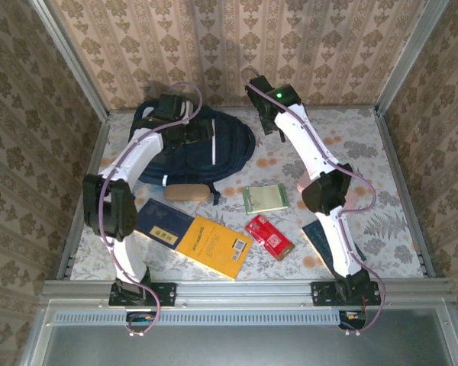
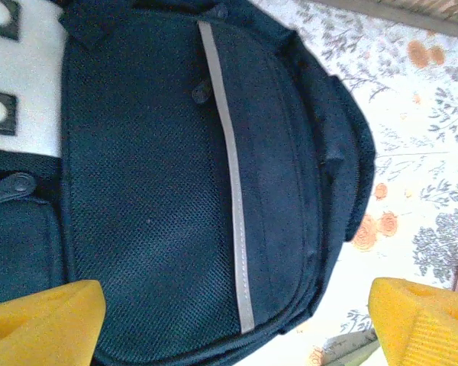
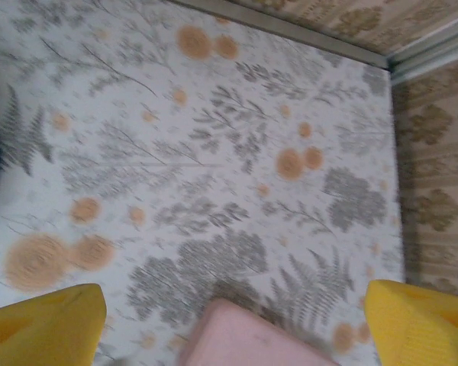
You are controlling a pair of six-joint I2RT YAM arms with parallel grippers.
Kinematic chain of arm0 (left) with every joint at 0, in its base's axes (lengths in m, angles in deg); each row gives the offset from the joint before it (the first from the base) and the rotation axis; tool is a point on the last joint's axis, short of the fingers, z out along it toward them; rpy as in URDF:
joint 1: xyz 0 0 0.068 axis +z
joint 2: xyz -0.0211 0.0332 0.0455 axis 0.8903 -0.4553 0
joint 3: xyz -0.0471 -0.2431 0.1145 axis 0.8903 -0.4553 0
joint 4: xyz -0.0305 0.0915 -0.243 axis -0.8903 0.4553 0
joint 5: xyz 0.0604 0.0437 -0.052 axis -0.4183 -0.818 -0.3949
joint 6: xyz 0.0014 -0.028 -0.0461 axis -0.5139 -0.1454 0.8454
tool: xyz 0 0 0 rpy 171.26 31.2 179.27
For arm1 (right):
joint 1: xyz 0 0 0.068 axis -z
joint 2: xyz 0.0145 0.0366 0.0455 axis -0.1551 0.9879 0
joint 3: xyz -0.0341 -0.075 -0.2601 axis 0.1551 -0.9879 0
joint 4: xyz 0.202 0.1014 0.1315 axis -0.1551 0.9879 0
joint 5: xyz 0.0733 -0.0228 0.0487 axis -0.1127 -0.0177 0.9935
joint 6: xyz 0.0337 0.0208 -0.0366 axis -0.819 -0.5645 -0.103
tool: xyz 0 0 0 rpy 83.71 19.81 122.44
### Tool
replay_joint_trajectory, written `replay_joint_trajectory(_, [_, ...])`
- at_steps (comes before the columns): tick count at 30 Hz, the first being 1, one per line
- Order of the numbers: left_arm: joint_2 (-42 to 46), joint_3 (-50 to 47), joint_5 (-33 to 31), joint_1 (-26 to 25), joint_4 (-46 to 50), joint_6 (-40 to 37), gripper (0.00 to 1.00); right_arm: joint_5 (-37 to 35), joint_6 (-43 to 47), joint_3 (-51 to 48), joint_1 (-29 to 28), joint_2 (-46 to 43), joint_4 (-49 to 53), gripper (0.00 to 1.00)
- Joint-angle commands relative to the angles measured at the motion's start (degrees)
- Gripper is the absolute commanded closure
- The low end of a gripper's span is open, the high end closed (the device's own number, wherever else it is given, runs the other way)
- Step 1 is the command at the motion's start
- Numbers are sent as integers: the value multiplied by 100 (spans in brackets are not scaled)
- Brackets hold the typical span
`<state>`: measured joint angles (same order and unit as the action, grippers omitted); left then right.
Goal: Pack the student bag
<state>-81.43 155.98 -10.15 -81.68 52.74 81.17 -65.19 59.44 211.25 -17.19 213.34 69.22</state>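
Student bag point(image 1: 225, 152) lies front panel up, far left of table point(image 1: 366, 145). Left gripper point(image 2: 237, 328) directly above it, fingers apart, empty. Right gripper point(image 3: 233, 320) off bag's right side, likewise spread. Left arm nearer.

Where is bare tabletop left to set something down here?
Free: the right side, between the right arm and the right wall. Crowded: the middle in front of the student bag, with yellow book, red packet and green pad.
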Motion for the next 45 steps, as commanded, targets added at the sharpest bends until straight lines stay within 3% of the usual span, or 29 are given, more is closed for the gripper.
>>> replay_joint_trajectory(1, [-392, 359, 186, 4, 139, 125, 9, -608, 391, -1112, -114, -810, -290, 10])
replay_joint_trajectory(4, [-823, 595, 384, 4, 98, 133, 12, -206, 207, -2096, -34, -1376, -372, 9])
replay_joint_trajectory(12, [-1660, 924, 1629, 70, -343, 232, 20, 2485, -7, -4785, 18, -3126, -2405, 14])
replay_joint_trajectory(17, [-1921, 806, 2582, 57, -944, 421, 29, 3423, -186, -6106, -17, -3804, -3396, 38])
replay_joint_trajectory(20, [-2009, 740, 2772, 37, -1046, 414, 37, 3582, -326, -6776, -22, -4177, -3920, 55])
replay_joint_trajectory(26, [-2063, 650, 2754, 39, -1198, 459, 65, 3809, -463, -7408, -22, -4285, -4400, 67])
replay_joint_trajectory(28, [-2154, 756, 2651, 38, -1070, 435, 73, 4003, -578, -7491, -34, -4366, -4555, 68])
replay_joint_trajectory(32, [-2345, 1011, 2534, 31, -835, 432, 75, 4159, -697, -7530, -85, -4528, -4712, 69])
replay_joint_trajectory(36, [-2506, 1293, 2461, -37, -523, 313, 62, 4259, -782, -7636, -198, -4613, -4809, 66])
replay_joint_trajectory(38, [-2629, 1485, 2434, -65, -261, 191, 63, 4313, -857, -7702, -307, -4664, -4889, 66])
replay_joint_trajectory(42, [-2620, 1533, 2490, -74, -276, 178, 88, 4328, -935, -7936, -478, -4714, -5238, 63])
replay_joint_trajectory(43, [-2591, 1565, 2514, -75, -282, 193, 97, 4249, -1028, -7985, -496, -4718, -5257, 59])
replay_joint_trajectory(45, [-2482, 1655, 2472, -58, -239, 199, 100, 4199, -1275, -7888, -491, -4697, -5111, 44])
